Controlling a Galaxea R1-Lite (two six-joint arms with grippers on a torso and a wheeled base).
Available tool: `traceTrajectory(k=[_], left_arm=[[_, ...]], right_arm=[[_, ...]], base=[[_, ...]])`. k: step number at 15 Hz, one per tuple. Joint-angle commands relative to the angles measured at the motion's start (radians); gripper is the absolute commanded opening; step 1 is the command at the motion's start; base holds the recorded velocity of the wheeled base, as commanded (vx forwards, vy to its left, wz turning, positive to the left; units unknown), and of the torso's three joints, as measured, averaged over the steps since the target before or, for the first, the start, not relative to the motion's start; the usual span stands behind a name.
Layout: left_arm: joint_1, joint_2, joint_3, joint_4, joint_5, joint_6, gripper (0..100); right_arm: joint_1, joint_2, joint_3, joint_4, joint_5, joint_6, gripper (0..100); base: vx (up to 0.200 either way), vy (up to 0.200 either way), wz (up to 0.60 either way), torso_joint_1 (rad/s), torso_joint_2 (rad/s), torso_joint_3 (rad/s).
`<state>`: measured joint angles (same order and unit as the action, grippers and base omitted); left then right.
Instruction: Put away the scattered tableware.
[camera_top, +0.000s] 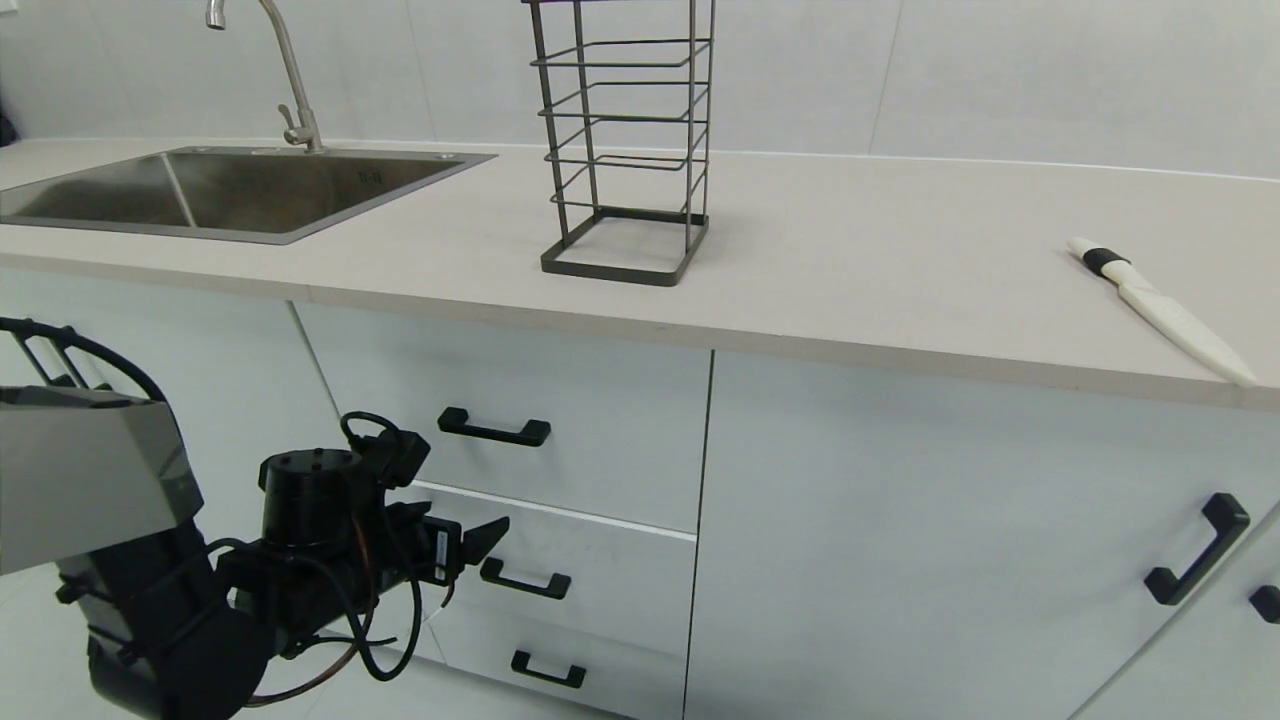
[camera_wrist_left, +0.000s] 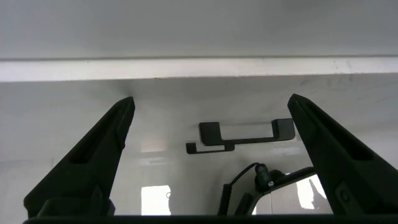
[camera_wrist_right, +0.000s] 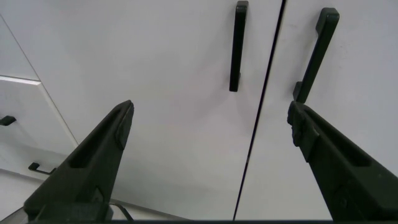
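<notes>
1. Knife (camera_top: 1160, 308) lay on the worktop (camera_top: 850, 260), far right of the frame.
2. Left gripper (camera_top: 472, 535) hung at lower left by a drawer handle (camera_top: 525, 582), jaws wide apart.
3. Right gripper (camera_wrist_right: 211, 109) faced cupboard doors (camera_wrist_right: 155, 74), jaws wide apart.

A dark grey wire rack (camera_top: 625, 150) is seen on a pale beige countertop (camera_top: 850, 260). Right of the rack, a cream-white knife (camera_top: 1165, 313) is banded in black. Below the rack, white drawer fronts (camera_top: 600, 470) are fitted with black handles (camera_top: 493, 428).
</notes>
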<state>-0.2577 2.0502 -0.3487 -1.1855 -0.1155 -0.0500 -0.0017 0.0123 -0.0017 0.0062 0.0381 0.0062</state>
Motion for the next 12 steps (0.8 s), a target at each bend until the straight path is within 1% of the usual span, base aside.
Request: traceTrajectory(k=[1, 3, 5, 10, 11, 12], left_arm=[[-0.002, 0.007, -0.009, 0.000, 0.000, 0.001, 100], [-0.002, 0.002, 0.001, 0.000, 0.000, 0.001, 100], [0.000, -0.070, 0.040, -0.008, 0.000, 0.002, 100], [-0.002, -0.245, 0.096, -0.009, -0.003, 0.009, 100], [-0.002, -0.245, 0.096, -0.009, -0.003, 0.009, 100], [-0.002, -0.321, 0.126, -0.009, -0.004, 0.010, 100]], right_arm=[[0.000, 0.001, 0.000, 0.000, 0.000, 0.000, 100], [0.000, 0.001, 0.000, 0.000, 0.000, 0.000, 100], [0.000, 0.001, 0.000, 0.000, 0.000, 0.000, 100], [0.000, 0.001, 0.000, 0.000, 0.000, 0.000, 100], [0.000, 0.001, 0.000, 0.000, 0.000, 0.000, 100], [0.000, 0.001, 0.000, 0.000, 0.000, 0.000, 100]], base=[[0.000, 0.000, 0.00, 0.000, 0.00, 0.000], [0.000, 0.000, 0.00, 0.000, 0.00, 0.000], [0.000, 0.000, 0.00, 0.000, 0.00, 0.000], [0.000, 0.000, 0.00, 0.000, 0.00, 0.000], [0.000, 0.000, 0.00, 0.000, 0.00, 0.000], [0.000, 0.000, 0.00, 0.000, 0.00, 0.000]])
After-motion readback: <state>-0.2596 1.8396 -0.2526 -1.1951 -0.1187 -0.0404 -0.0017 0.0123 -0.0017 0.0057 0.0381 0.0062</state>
